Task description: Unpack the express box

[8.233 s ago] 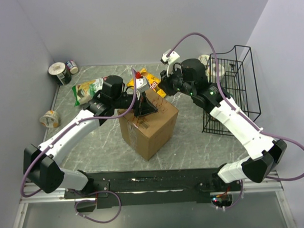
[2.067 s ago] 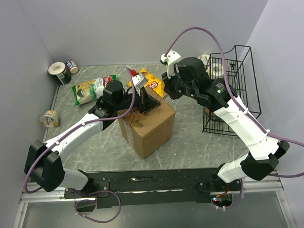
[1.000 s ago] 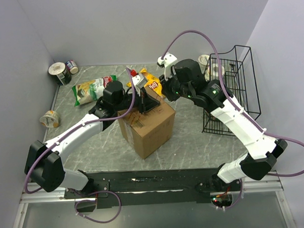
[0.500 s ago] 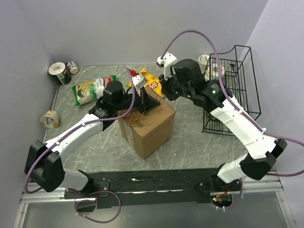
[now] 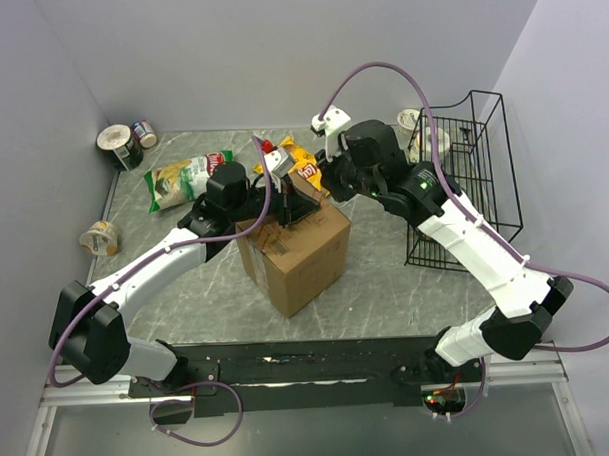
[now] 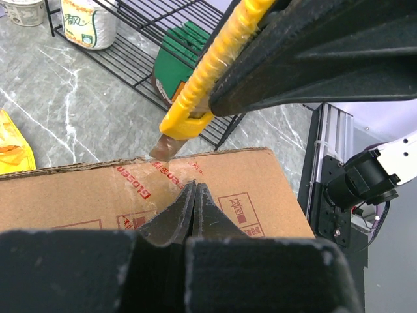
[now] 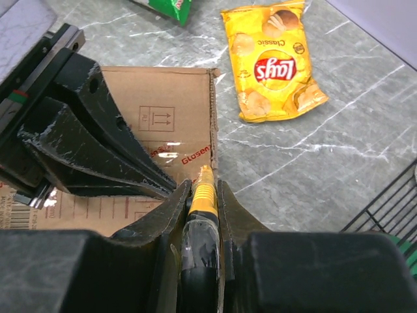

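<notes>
The express box (image 5: 297, 256), a brown cardboard carton, stands on the grey marble-patterned table (image 5: 387, 295) in the centre of the top view, turned with one corner toward the lower edge of the frame. Its flaps are closed and clear tape shines along the top. The left gripper (image 6: 194, 195) rests on the top of the box with its two black fingers pressed together, nothing between them. The right gripper (image 7: 202, 188) has its jaws narrow, clamped on a yellow box cutter (image 6: 207, 75). In the left wrist view the cutter comes down from the upper right, and its blade tip (image 6: 164, 149) meets the taped edge of the box top, beside the red printed letters. A yellow Lay's chips bag (image 7: 277, 62) lies flat on the table just beyond the box, in the upper right of the right wrist view. A black wire basket (image 5: 481, 132) stands at the right of the top view, and a green snack bag (image 5: 183, 178) lies at the upper left.
</notes>
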Motion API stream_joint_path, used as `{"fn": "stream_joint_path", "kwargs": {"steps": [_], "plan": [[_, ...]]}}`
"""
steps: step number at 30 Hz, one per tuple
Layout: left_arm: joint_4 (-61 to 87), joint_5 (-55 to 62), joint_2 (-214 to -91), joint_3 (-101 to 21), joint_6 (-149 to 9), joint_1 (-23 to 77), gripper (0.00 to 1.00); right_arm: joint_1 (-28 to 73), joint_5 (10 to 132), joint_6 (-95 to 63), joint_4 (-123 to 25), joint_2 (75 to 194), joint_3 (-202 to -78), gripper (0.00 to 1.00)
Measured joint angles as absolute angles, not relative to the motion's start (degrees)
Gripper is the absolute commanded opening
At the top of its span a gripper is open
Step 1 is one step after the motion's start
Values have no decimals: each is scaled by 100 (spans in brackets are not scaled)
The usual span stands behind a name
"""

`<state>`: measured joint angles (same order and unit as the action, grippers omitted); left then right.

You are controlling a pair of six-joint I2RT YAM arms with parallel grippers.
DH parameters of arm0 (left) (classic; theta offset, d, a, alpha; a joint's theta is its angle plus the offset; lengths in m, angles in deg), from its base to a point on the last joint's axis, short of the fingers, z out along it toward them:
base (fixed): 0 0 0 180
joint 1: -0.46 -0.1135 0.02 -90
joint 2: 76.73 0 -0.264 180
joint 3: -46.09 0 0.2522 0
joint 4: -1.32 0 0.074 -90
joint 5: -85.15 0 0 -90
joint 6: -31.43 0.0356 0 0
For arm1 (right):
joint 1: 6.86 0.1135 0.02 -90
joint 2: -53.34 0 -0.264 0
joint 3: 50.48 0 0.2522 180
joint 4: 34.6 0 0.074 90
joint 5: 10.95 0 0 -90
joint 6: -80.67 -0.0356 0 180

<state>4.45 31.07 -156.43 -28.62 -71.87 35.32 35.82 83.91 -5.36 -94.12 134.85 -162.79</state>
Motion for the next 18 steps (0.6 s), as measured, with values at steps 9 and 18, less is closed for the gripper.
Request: {"fn": "stream_joint_path", "kwargs": {"steps": [9, 18], "plan": [[410, 3122, -15634, -2842, -7183, 3532, 1, 3590, 8533, -368, -9270, 13483, -16279, 0], [410, 3122, -15634, -2842, -7185, 3532, 1, 3590, 8525, -368, -9259, 13485, -16268, 0]]}}
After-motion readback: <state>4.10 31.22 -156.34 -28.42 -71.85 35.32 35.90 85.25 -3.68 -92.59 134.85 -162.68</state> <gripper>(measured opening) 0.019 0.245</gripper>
